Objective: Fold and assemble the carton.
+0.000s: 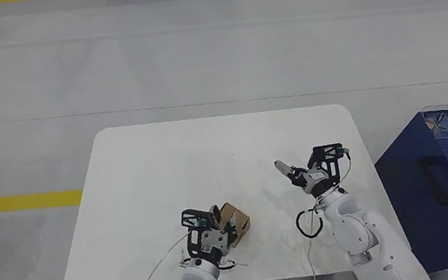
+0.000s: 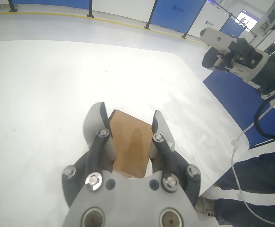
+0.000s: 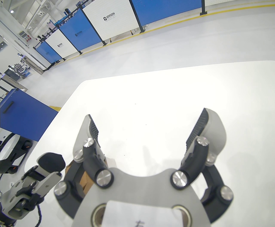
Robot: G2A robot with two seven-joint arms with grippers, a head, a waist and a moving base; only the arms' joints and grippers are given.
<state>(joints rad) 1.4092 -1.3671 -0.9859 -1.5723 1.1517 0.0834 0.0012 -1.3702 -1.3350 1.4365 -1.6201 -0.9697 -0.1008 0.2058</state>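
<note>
- The brown carton [image 1: 236, 218] [image 2: 131, 144] was at the lower middle of the top view, near the front edge of the white table [image 1: 208, 151].
- The left jaws were closed on the carton, one jaw pressed against each long side.
- In the left wrist view, the carton's long way ran straight out from the wrist. Its far end reached about as far as the jaw tips.
- In the top view, that far end pointed up and somewhat right.
- The right jaws were spread wide with nothing in them. They were over the table at the lower right of the top view, well apart from the carton.
</note>
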